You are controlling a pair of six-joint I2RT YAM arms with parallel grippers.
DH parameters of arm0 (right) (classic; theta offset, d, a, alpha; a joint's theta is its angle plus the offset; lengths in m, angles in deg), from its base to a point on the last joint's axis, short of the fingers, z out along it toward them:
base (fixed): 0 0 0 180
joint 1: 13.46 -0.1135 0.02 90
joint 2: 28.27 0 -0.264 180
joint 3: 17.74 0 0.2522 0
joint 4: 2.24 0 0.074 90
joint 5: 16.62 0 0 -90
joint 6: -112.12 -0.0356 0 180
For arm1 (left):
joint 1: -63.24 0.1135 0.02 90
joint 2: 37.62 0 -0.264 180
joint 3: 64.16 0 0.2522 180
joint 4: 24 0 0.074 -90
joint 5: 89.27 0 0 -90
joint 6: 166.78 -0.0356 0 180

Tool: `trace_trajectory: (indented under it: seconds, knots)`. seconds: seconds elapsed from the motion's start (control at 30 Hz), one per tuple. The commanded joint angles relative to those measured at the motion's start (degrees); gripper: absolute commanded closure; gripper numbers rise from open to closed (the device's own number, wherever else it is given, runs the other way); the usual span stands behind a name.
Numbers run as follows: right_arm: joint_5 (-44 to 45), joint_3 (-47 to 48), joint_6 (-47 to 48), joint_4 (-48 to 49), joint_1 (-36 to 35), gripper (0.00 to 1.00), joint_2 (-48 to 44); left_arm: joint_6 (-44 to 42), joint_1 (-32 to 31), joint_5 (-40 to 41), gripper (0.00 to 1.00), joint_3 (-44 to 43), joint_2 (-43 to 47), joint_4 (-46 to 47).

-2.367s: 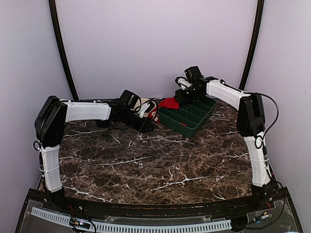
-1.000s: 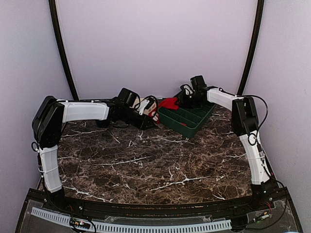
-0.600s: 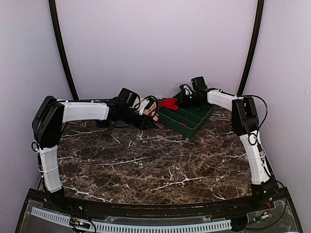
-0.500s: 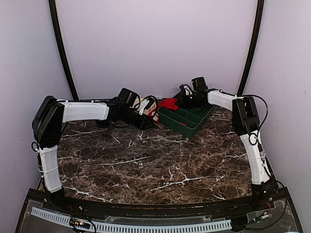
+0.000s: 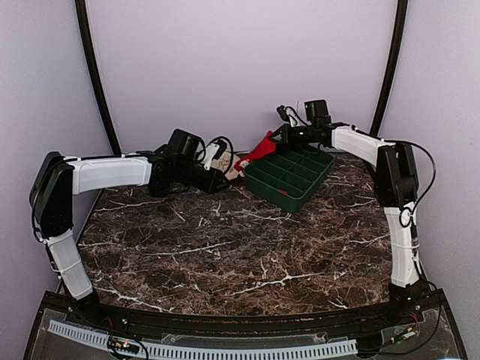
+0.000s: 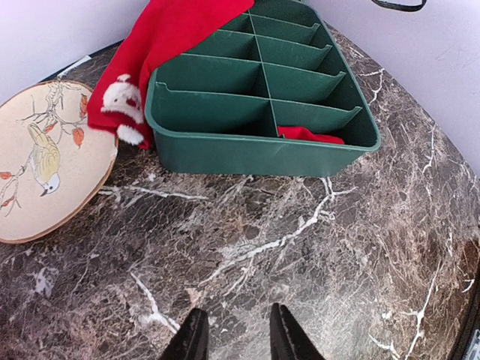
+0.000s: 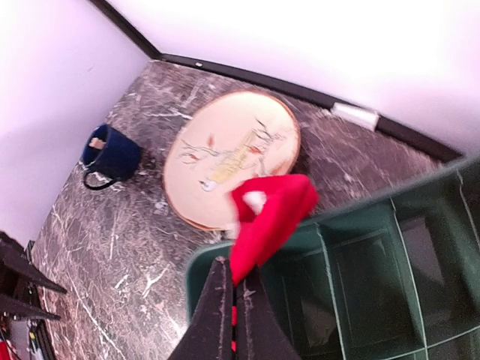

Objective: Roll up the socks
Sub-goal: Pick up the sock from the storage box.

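One red sock (image 5: 257, 150) hangs stretched from my right gripper (image 5: 276, 136), which is shut on its upper end above the far left corner of the green tray (image 5: 287, 196). In the right wrist view the sock (image 7: 274, 214) runs out from between the closed fingers of that gripper (image 7: 237, 296). Its white patterned end (image 6: 121, 100) dangles outside the tray, beside the tray wall (image 6: 247, 154). Another red sock (image 6: 310, 135) lies in a near compartment of the tray. My left gripper (image 6: 236, 339) is open over bare marble, short of the tray, with nothing between its fingers.
A round beige disc with a painted bird (image 6: 43, 161) lies left of the tray, partly under the hanging sock. A dark blue cup (image 7: 111, 154) stands to the left of the disc. The tray's other compartments look empty.
My right gripper has shut on the red sock at the tray's far corner and lifted it, so it now hangs stretched. My left arm has drawn back to the left.
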Motion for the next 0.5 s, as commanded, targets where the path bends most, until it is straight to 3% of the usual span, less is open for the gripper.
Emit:
trace_trajectory:
  seconds: [0.0,0.47]
  knots:
    - [-3.6,0.2,6.4,-0.7,-2.8,1.0,-5.0,2.6,0.5,5.0,0.7,4.0,7.1,2.8]
    - [-3.6,-5.1,13.6,-10.3,-16.4,1.0,-17.9,10.1,2.1,17.1,0.66,24.5,27.1,12.1]
